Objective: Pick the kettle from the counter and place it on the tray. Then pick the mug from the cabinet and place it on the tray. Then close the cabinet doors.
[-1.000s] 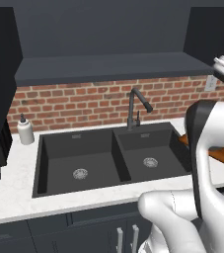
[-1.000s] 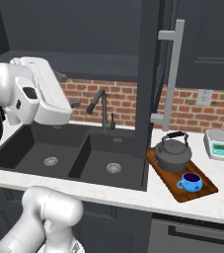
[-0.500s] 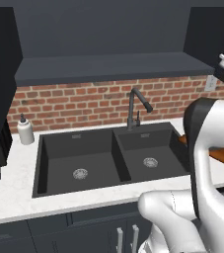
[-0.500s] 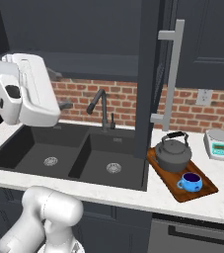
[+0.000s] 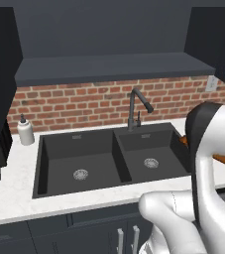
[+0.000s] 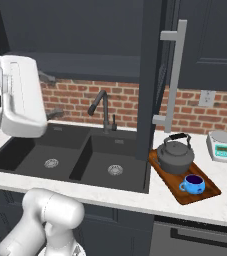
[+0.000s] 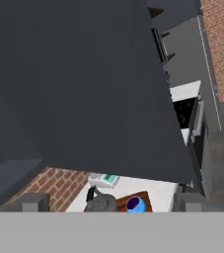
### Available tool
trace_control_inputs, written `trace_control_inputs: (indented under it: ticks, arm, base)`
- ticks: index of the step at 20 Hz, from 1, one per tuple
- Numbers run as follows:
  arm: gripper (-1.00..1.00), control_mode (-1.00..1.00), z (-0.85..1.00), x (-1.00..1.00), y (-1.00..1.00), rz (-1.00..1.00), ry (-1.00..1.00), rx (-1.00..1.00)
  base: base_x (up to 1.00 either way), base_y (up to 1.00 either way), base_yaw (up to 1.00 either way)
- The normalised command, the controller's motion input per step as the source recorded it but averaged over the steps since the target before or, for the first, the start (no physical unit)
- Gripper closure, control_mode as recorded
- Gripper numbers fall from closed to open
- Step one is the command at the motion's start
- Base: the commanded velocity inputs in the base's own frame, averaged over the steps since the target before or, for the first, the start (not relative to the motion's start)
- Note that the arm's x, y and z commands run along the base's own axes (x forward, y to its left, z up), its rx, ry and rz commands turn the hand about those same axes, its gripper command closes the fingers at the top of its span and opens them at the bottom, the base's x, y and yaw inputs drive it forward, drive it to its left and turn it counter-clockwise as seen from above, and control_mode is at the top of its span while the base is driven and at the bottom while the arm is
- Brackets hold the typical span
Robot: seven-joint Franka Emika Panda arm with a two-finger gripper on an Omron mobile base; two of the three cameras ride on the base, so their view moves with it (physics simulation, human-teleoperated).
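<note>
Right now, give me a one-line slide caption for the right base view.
Kettle and blue mug sit on the tray beside an open cabinet door.

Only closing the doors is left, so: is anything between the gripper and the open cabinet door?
Nothing visible. In the hand view the open gripper faces the cabinet door and its dark panel directly; kettle and mug sit on the tray.

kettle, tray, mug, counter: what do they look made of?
Kettle: likely metal, dark grey with a dull sheen and soft highlights.
Tray: looks like wood, flat warm brown; grain too faint to confirm.
Mug: glossy bright blue with a dark inside, probably glazed ceramic, though plastic is possible.
Counter: pale stone look, white with faint marbling and a thick edge.
</note>
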Motion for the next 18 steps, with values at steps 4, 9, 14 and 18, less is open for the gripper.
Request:
trace_control_inputs:
  ticks: [4, 9, 14, 18]
  arm:
    - [-1.00, -1.00, 0.01, -0.37, -0.43, -0.11, -0.23, -0.01]
    - [-1.00, -1.00, 0.09, -0.27, -0.60, -0.13, -0.34, 0.00]
    - [-1.00, -1.00, 0.15, -0.21, -0.71, -0.01, -0.28, 0.01]
    - [-1.00, -1.00, 0.09, -0.13, -0.76, -0.03, -0.14, 0.00]
  base:
    - [0.00, 0.00, 0.00]
    - [0.00, 0.00, 0.00]
    - [0.00, 0.00, 0.00]
    - [0.00, 0.00, 0.00]
